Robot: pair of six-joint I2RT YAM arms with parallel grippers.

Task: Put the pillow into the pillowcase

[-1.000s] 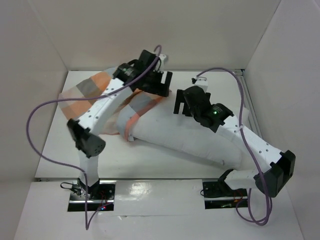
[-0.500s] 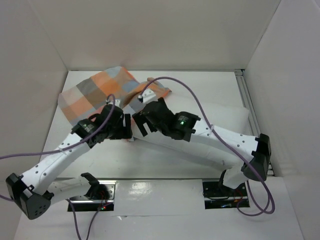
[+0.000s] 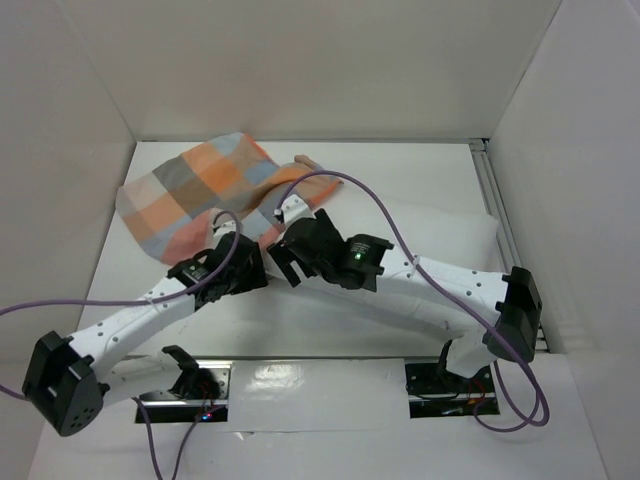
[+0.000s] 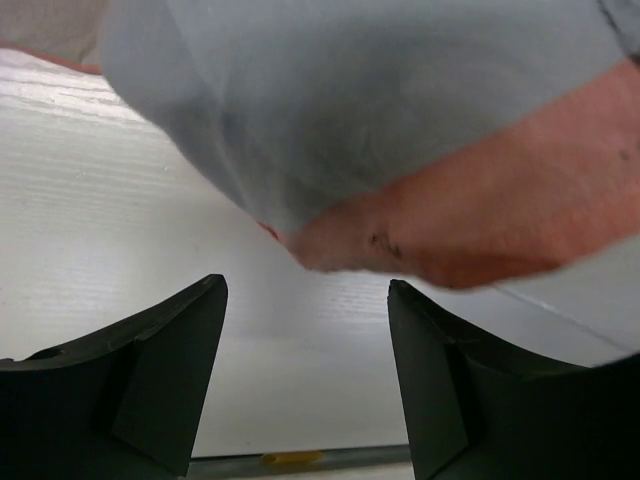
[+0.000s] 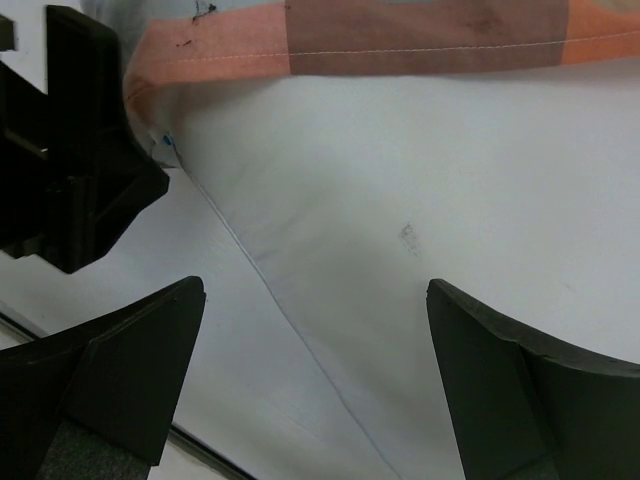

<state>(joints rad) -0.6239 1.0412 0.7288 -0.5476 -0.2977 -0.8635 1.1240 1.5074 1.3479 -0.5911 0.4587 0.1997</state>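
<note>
At the left end of the pillow (image 3: 455, 235), the pillowcase (image 3: 200, 190) laps its orange hem just over the white corner, and the rest trails off beyond that end. We see that both grippers have dropped here from their raised reach a second ago. The left gripper (image 3: 243, 265) and right gripper (image 3: 288, 258) sit side by side, fingers spread, holding nothing. We judge they are about to regrip the mouth.

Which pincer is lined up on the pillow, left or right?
The right pincer: its open fingers frame the white pillow just below the hem of the pillowcase. The left pincer, also open, frames mostly bare table under a pillowcase corner.
</note>
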